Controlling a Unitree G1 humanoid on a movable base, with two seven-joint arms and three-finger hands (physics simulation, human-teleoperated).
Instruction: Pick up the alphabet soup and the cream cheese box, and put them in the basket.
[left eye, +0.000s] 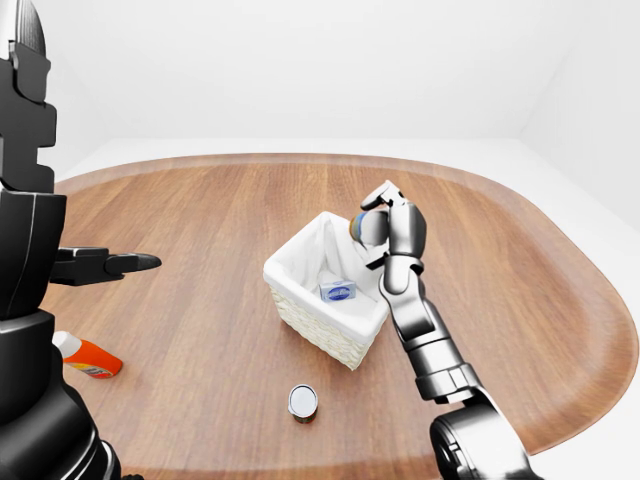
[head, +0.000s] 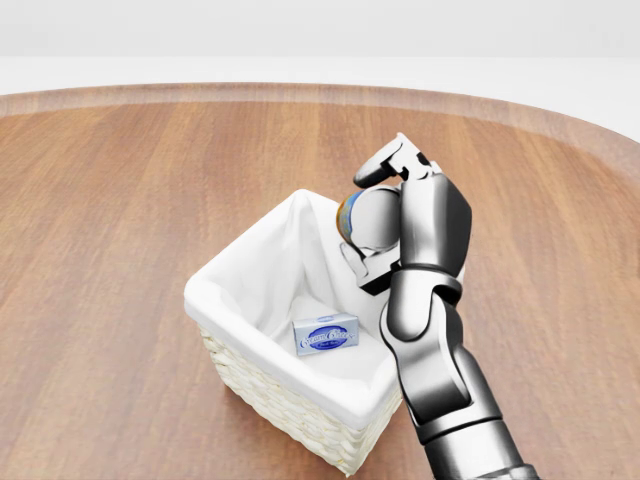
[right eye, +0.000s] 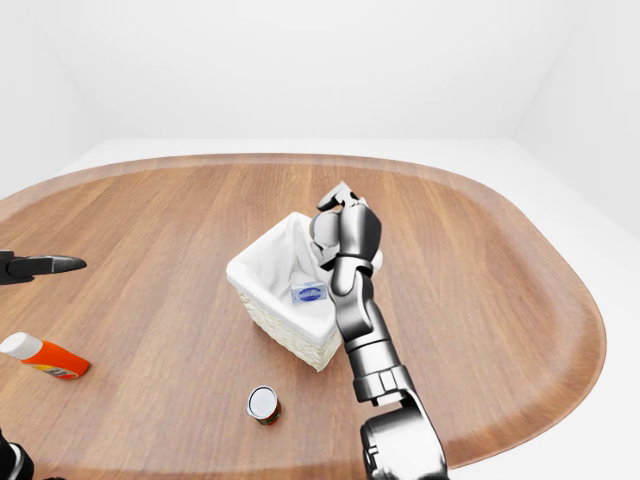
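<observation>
In the head view my right hand (head: 368, 222) is shut on the alphabet soup can (head: 372, 218), held tilted with its grey end toward me and a sliver of blue and orange label showing. The can hangs above the right inner wall of the wicker basket (head: 216, 292), which has a white cloth lining. The cream cheese box (head: 326, 334), blue and white, lies flat on the basket floor below and left of the can. My left hand (left eye: 112, 264) reaches in from the left of the left-eye view, fingers stretched out, holding nothing, far from the basket.
An orange bottle with a white cap (left eye: 86, 356) lies near the table's lower left edge. A small can (left eye: 302, 402) stands below the basket (left eye: 305, 312). The wooden table (left eye: 520, 290) is oval, and its rounded rim curves across the top, at the far side.
</observation>
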